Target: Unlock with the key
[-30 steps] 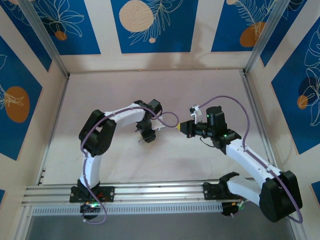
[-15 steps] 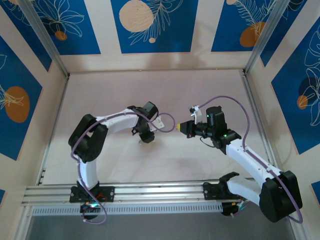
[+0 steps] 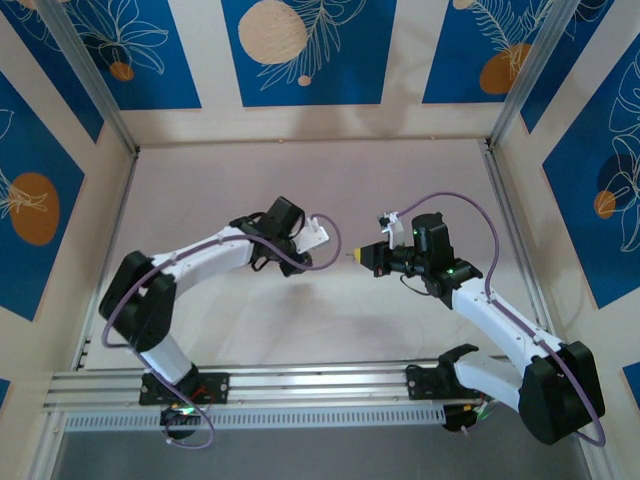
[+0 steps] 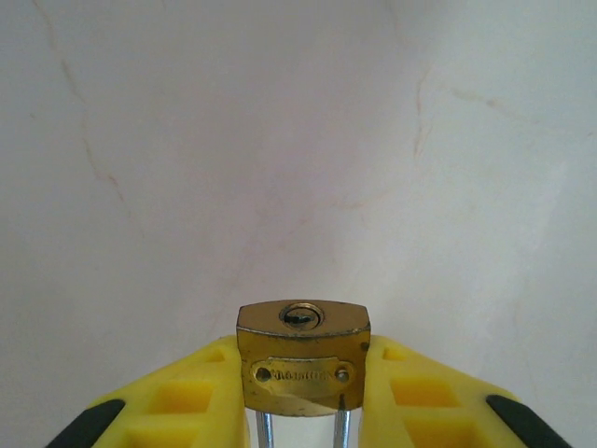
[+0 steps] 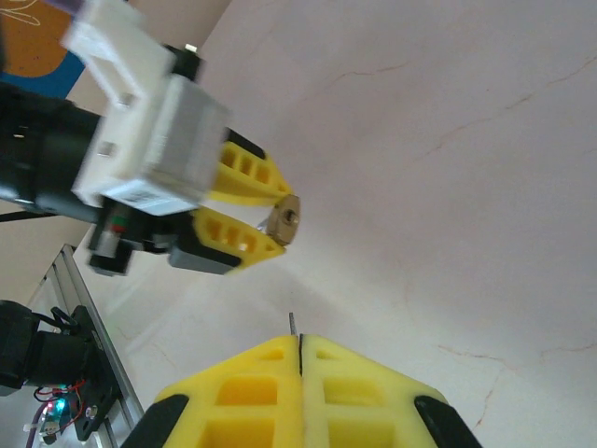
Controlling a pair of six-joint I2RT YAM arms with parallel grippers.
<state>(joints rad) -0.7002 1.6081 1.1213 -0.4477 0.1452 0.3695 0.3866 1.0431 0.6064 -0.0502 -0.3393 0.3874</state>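
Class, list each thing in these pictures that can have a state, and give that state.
left gripper: shut on the padlock.
right gripper: shut on the key.
padlock: held off the table, keyhole empty.
key: held, tip sticking out, apart from the padlock.

I'm looking down on a pale, faintly veined tabletop (image 3: pixel 300 180), evenly lit, shadows soft. On the far side there's a cream wall with blue panels (image 3: pixel 300 50) carrying white leaf drawings and cream and orange discs. Same panels on the left wall (image 3: pixel 30 200) and right wall (image 3: pixel 600 200). Aluminium posts (image 3: pixel 85 75) stand in both far corners. An aluminium rail (image 3: pixel 320 385) runs along the near edge, with a grey strip (image 3: pixel 320 455) nearer still.
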